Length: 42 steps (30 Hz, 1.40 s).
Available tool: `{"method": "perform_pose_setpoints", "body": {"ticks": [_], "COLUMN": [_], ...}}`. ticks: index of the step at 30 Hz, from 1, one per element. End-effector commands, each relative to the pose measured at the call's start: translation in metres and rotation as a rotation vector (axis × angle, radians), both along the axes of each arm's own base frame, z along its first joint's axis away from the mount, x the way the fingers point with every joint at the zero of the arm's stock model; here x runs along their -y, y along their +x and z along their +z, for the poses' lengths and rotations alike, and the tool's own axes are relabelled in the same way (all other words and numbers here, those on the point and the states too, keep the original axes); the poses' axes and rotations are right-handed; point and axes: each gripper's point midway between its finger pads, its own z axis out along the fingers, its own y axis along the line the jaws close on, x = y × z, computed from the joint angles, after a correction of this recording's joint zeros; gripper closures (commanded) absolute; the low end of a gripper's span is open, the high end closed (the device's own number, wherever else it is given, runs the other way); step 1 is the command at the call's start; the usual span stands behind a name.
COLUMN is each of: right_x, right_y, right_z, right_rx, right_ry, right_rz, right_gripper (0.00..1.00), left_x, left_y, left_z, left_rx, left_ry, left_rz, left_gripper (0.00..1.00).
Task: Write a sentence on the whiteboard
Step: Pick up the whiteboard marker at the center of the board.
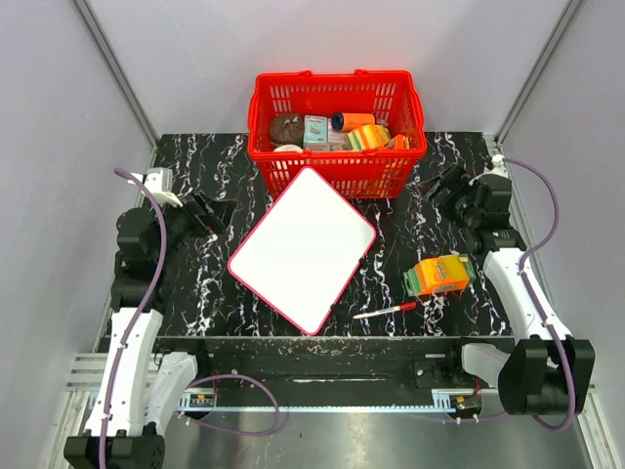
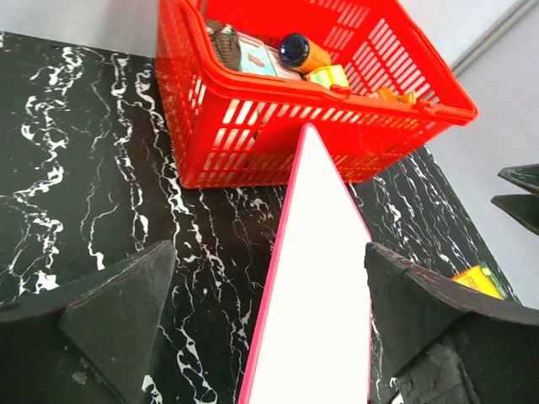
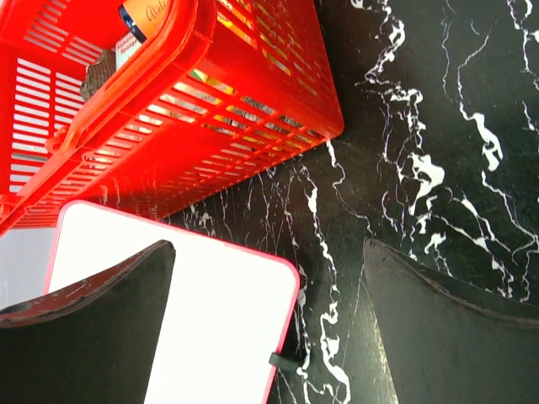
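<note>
The whiteboard [image 1: 303, 247] is propped up at a slant on the black marble table, its far corner touching the red basket. Its surface is blank; no sentence shows on it. It also shows in the left wrist view [image 2: 316, 295] and the right wrist view [image 3: 210, 311]. A slim red-and-white marker pen [image 1: 385, 311] lies on the table right of the board's near corner. My left gripper [image 1: 217, 213] is open and empty, left of the board. My right gripper [image 1: 441, 186] is open and empty, right of the basket.
The red basket [image 1: 337, 168] holding several small items stands at the back centre. An orange-and-green carton [image 1: 440, 275] lies on the table near my right arm. Grey walls enclose the table on three sides.
</note>
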Motion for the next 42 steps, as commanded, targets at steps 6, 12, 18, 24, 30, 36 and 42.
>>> {"method": "perform_pose_setpoints", "body": {"ticks": [6, 12, 18, 24, 30, 36, 42], "right_x": [-0.017, -0.017, -0.015, -0.016, -0.012, -0.011, -0.012], "right_y": [-0.023, -0.033, -0.039, -0.045, -0.045, -0.045, -0.044], "right_z": [-0.016, -0.038, -0.055, -0.067, -0.067, -0.072, -0.071], "right_rx": [-0.072, -0.135, -0.18, -0.218, -0.216, -0.231, -0.229], "right_ry": [0.017, 0.01, 0.0, 0.005, -0.018, -0.023, -0.022], "right_rz": [0.109, 0.115, 0.107, 0.115, 0.104, 0.102, 0.105], "right_gripper": [0.0, 0.0, 0.0, 0.0, 0.0, 0.0, 0.0], "left_x": [0.071, 0.163, 0.278, 0.352, 0.378, 0.383, 0.372], "left_y": [-0.012, -0.018, -0.053, -0.108, -0.136, -0.149, -0.147], "left_z": [0.016, -0.023, -0.087, -0.155, -0.202, -0.241, -0.269], "left_rx": [0.049, -0.073, -0.097, -0.106, -0.125, -0.163, -0.199], "left_ry": [0.106, 0.341, 0.595, 0.76, 0.796, 0.865, 0.907], "left_rz": [-0.33, -0.529, -0.814, -1.081, -1.171, -1.181, -1.152], "left_gripper": [0.01, 0.01, 0.01, 0.02, 0.19, 0.25, 0.36]}}
